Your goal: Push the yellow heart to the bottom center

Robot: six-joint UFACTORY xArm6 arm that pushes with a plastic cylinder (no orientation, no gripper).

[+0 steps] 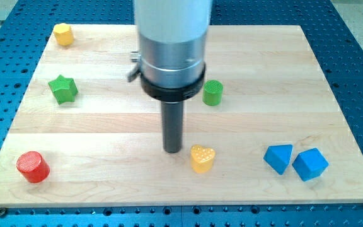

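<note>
The yellow heart (202,158) lies on the wooden board (106,176) a little right of centre, near the view's bottom. My tip (172,151) stands just left of the heart, a small gap apart from it. The rod hangs from the large grey arm body that fills the view's top centre.
A yellow hexagon block (63,34) sits at the top left. A green star (63,89) is at the left, a red cylinder (33,167) at the bottom left. A green cylinder (212,93) is right of the arm. Two blue blocks (278,157) (310,164) lie at the bottom right.
</note>
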